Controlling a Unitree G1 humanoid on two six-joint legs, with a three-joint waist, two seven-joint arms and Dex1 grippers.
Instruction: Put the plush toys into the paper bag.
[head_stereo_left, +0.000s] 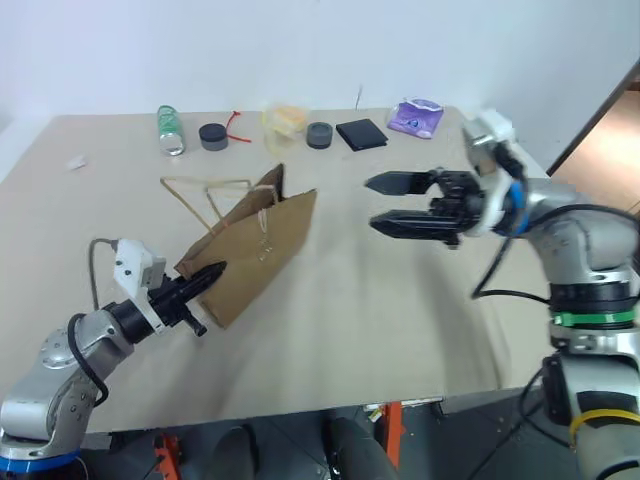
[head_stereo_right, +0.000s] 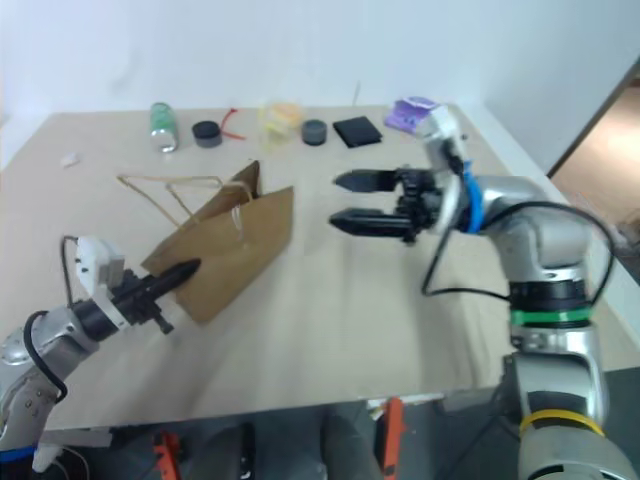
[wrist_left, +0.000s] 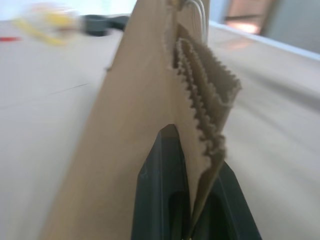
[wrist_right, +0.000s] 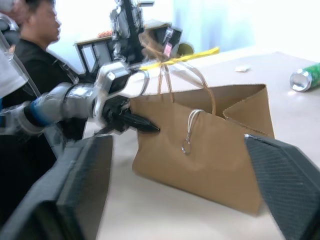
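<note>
Nearest, the left hand (head_stereo_left: 200, 283) is clenched on the near rim of the paper bag (head_stereo_left: 262, 248), which stands a little tilted on the table (head_stereo_left: 400, 320), its length running away toward the far side. The right hand (head_stereo_left: 398, 205), released and wide, hovers beside the bag, pointing at it. No plush toys are visible; a person stands beyond the table.

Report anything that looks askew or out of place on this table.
The paper bag stands a little tilted, its edge pinched in the shut left pincer. The green bottle lies on its side at the far edge.
</note>
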